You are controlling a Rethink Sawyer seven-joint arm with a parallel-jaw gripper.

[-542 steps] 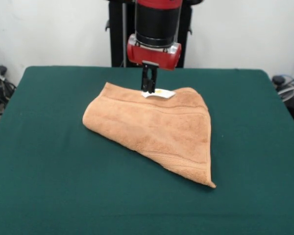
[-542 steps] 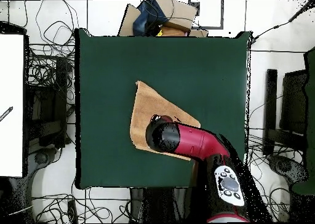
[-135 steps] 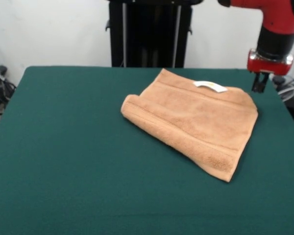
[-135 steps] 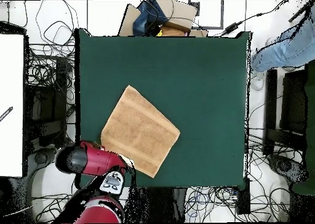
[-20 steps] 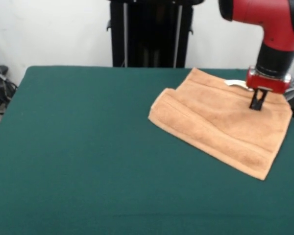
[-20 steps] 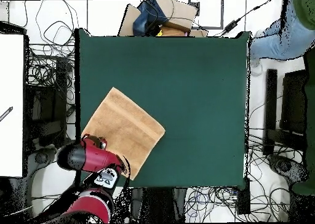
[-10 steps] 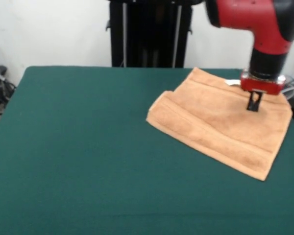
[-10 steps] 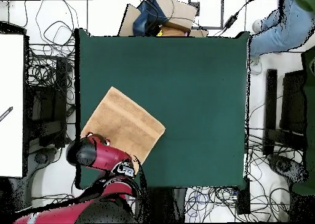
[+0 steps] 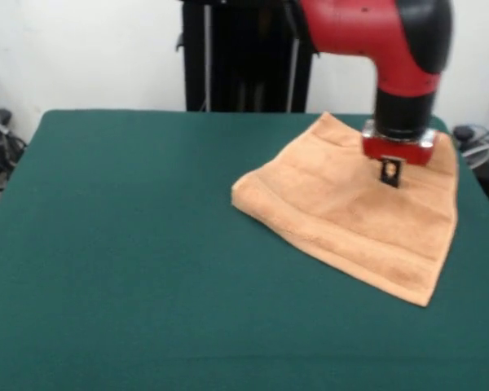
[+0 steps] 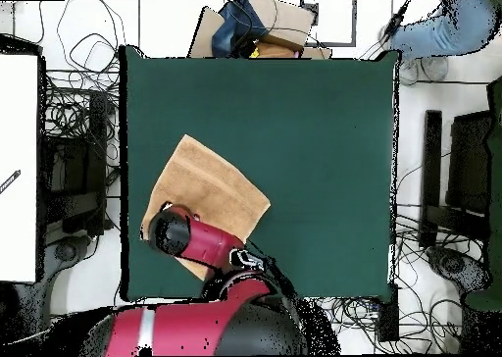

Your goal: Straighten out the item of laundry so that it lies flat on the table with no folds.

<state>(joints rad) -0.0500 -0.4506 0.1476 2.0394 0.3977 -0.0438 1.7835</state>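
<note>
**Towel still doubled near the table's corner**

Green felt covers the table [image 9: 106, 269], with a white wall behind. From the front, the towel [image 9: 342, 220] lies at the far right part of the table, near its back edge, and is not yet flat: one side looks doubled over, with a rounded fold running along its left edge. The gripper [image 9: 390, 173] hangs from the red arm over the towel's back part, tips at or just above the cloth. Its fingers look close together, but whether they pinch the terry I cannot tell. No tag shows; the arm may hide it.

From overhead, the towel [image 10: 211, 191] sits as a tilted square near a table corner on the robot's side, close to the left edge. The arm covers the gripper and one towel corner, so the jaws go unseen. A person's jeans leg shows at the top right, off the table.

Judging by this, the step is repositioning or dragging; next, the folded layer needs grasping at its free edge and peeling open.
</note>
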